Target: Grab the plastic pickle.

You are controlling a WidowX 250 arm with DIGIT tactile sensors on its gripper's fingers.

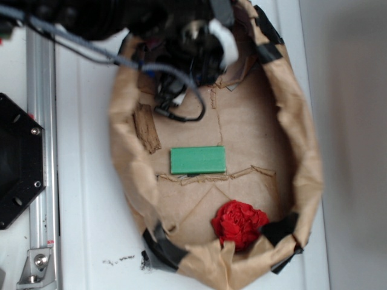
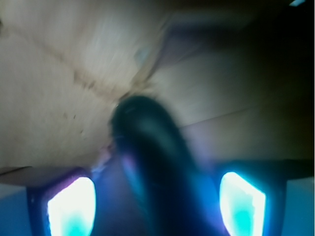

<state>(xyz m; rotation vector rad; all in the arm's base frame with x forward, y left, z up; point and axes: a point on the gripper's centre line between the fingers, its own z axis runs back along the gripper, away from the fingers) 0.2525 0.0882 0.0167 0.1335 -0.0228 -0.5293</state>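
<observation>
Two views, neither sharp.

Exterior view: brown paper nest [image 1: 305, 175] with crumpled walls and black tape patches sits on a white table [image 1: 84, 211]. Robot arm [image 1: 121, 18] reaches in from the top edge; its pincer [image 1: 202, 45] is over the far end of the nest, a dark blurred mass with a white piece at its side and cables trailing beneath. Fingertips not distinguishable here. Green block [image 1: 198, 160] lies flat on the paper floor, well apart from the pincer, toward the nest's middle. Red crumpled object [image 1: 239, 223] sits farther still, against the wall opposite the pincer. Black hexagonal base plate [image 1: 18, 160] and a metal rail [image 1: 42, 151] lie outside the nest, off to one side. Plastic pickle not made out in this view; the pincer and arm cover that end.

Wrist view: heavy blur. Plastic pickle [image 2: 152, 167], dark green and glossy with a rounded end, lies directly between the two fingers [image 2: 74, 209], which glow blue-white at either side of the frame's bottom. Pincer [image 2: 157, 209] straddles it; gaps seem to remain between each pad and the pickle, so it reads as released, though blur makes contact hard to rule out. Brown creased paper beyond the pickle's tip.
</observation>
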